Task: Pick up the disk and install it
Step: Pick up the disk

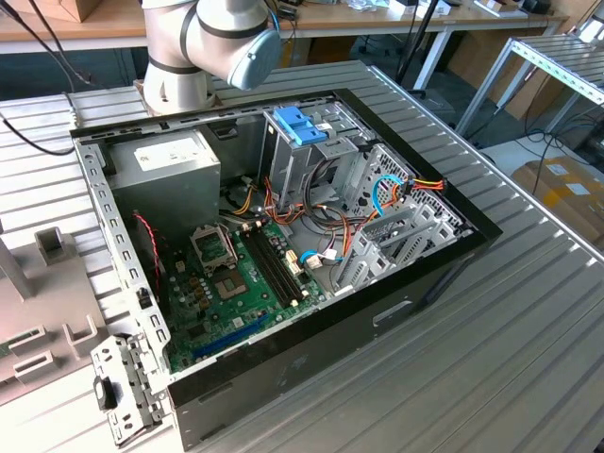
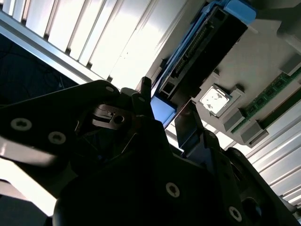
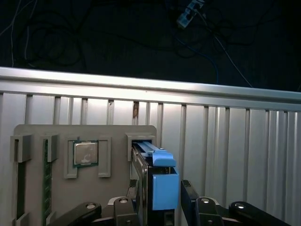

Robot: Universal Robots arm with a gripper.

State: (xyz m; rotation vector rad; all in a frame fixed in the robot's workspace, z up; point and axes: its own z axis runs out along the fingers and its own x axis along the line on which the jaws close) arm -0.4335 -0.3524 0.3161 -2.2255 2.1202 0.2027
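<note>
- The gripper (image 3: 161, 194) sat closest to the first wrist camera. Its jaws were released, one on each side of the disk's blue end tab, with a thin dark gap showing on one side.
- The disk (image 3: 158, 162) stood on edge in a slot of a grey holder plate (image 3: 117, 134), its tab end toward the gripper.
- In the same plate a processor chip (image 3: 85, 153) lay flat in its own pocket near the disk. A green memory stick (image 3: 45, 176) sat in a slot further along.
- On the side of the disk away from the chip, the ribbed metal table (image 3: 225, 155) lay bare and gave free room.
- Past the plate the table ended in a raised rail, with loose cables (image 3: 211, 52) on dark ground beyond it.
- The second wrist view showed the disk's dark connector face (image 2: 207, 44), which the first wrist view did not.
- The exterior view showed an open computer case (image 1: 377, 316) on the table, the arm (image 1: 217, 38) behind it, and a pale-blue latch (image 1: 300, 125) on the drive cage.
- The power supply (image 1: 175, 165) bore a white label, its print too small to read.
</note>
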